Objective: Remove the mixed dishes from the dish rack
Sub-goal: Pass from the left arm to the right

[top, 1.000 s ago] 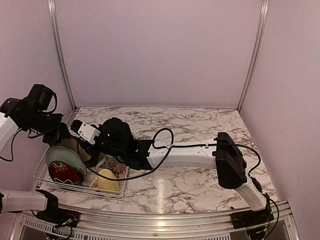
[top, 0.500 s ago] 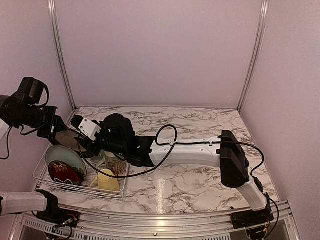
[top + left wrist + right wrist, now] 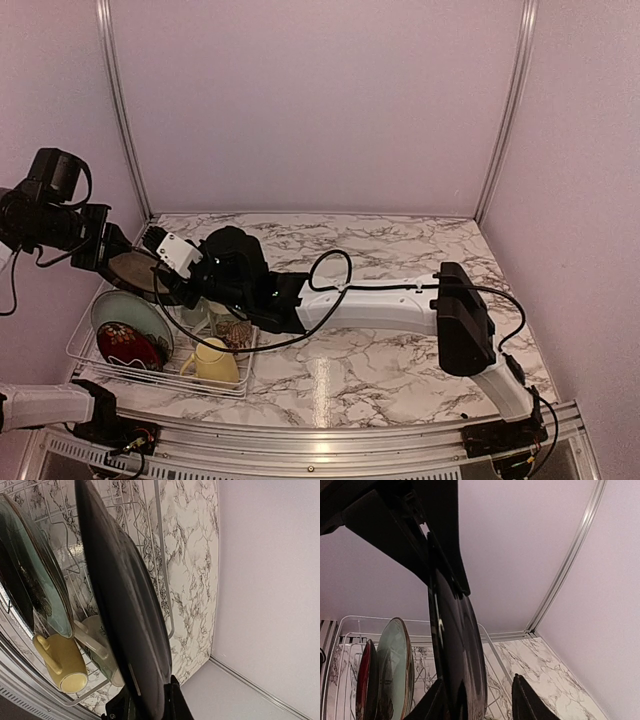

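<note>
My left gripper (image 3: 108, 258) is shut on the top rim of the black-rimmed brown plate (image 3: 133, 270) and holds it upright above the dish rack (image 3: 78, 345). In the left wrist view the plate (image 3: 125, 610) is edge-on and dark, clamped in that gripper (image 3: 150, 705). My right gripper (image 3: 477, 705) is open and straddles the plate's lower edge (image 3: 460, 655); its right finger stands apart from the plate. The pale green plate (image 3: 130, 312), dark red plate (image 3: 130, 346), pale yellow mug (image 3: 215, 362) and floral mug (image 3: 236, 335) stand in the rack.
The rack sits at the table's near left corner, against the left wall. The right arm (image 3: 380, 305) stretches across the marble table (image 3: 400, 250) toward the rack. Walls close in the back and both sides.
My left gripper has lifted the black-rimmed plate up. The right gripper has followed it upward.
</note>
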You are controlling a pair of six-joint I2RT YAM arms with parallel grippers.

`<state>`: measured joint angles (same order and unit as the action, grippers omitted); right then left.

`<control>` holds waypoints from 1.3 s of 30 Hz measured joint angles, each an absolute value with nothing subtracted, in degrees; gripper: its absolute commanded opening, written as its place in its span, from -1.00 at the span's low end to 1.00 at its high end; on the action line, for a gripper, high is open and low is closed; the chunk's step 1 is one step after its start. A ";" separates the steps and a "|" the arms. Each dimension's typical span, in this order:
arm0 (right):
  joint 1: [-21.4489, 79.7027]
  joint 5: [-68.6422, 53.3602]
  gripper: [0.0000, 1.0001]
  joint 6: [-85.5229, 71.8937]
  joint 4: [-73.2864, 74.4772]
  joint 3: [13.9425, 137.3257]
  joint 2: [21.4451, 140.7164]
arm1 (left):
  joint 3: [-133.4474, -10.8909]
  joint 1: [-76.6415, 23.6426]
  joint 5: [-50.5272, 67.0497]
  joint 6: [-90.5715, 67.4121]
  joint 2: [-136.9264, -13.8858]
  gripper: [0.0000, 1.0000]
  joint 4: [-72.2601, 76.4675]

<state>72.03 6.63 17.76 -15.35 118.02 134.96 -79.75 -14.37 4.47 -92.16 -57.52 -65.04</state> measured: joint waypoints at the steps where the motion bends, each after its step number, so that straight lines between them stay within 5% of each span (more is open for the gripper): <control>1: 72.03 6.66 -0.15 17.76 -15.38 118.19 135.09 | -80.09 -14.37 4.47 -92.14 -57.52 -1.00 -65.01; 10: 72.05 7.88 -0.41 17.61 -15.35 118.83 136.53 | -82.89 -14.37 4.67 -92.16 -57.39 -1.00 -65.01; 17: 72.12 9.76 -1.00 18.17 -15.70 121.36 137.16 | -82.89 -14.37 5.08 -92.40 -57.01 -1.00 -64.99; 23: 72.99 11.81 -1.00 20.56 -16.14 121.99 137.49 | -82.85 -14.37 4.82 -92.58 -55.86 -1.00 -65.08; 39: 73.82 16.23 -1.00 21.04 -15.49 122.41 137.49 | -80.64 -14.37 4.36 -90.63 -47.83 0.51 -57.17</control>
<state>73.82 16.23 21.04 -15.49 122.41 137.49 -80.64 -14.37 4.36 -90.63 -47.83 -57.17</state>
